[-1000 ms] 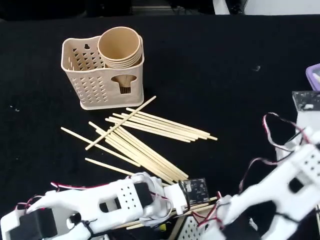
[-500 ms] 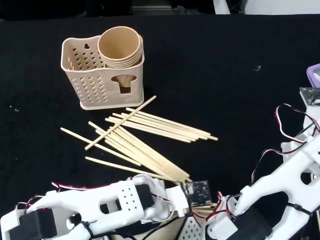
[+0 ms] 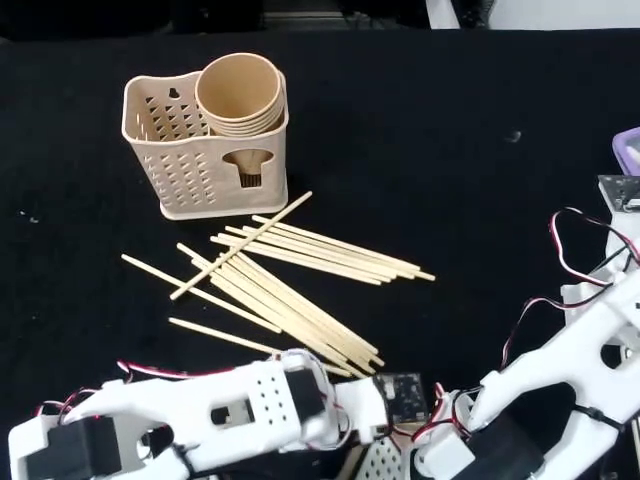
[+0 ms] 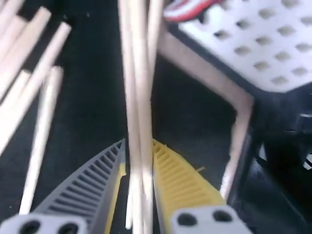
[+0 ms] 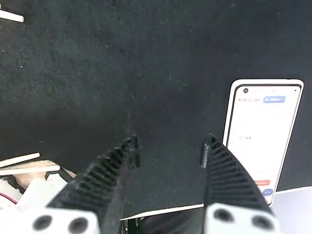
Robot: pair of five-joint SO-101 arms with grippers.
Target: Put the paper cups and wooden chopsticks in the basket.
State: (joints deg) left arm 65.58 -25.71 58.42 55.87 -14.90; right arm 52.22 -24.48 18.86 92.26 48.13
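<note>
High view: pale, slender wooden chopsticks (image 3: pixel 285 305) lie crisscrossed.

**Black-clothed table (image 3: pixel 480 120) and its load**

Carries a beige perforated basket (image 3: pixel 205 170) upright at the far left, a fanned heap of wooden chopsticks (image 3: pixel 298 308) lying flat just in front of it, a phone (image 5: pixel 263 136) face up near the cloth's edge, a purple object (image 3: pixel 629 150) at the right rim.
</note>
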